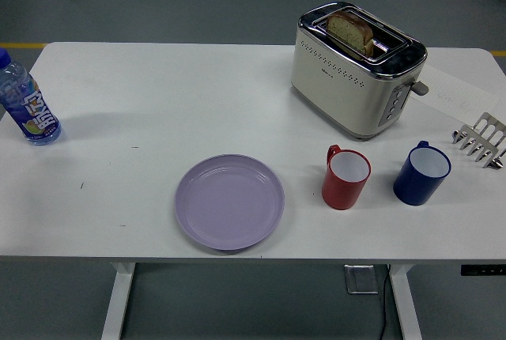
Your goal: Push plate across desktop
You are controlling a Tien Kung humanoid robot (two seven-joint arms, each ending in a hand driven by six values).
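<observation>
Head view: the lilac plate lay flat near the front edge of the white worktop, with neither hand in sight, so their state could not be told. Just right of it stood a red mug, then a blue mug; a toaster sat behind.

Bright, even overhead light, and we see everything sharp.
Soft shadows beside the toaster; chrome glints.
</observation>
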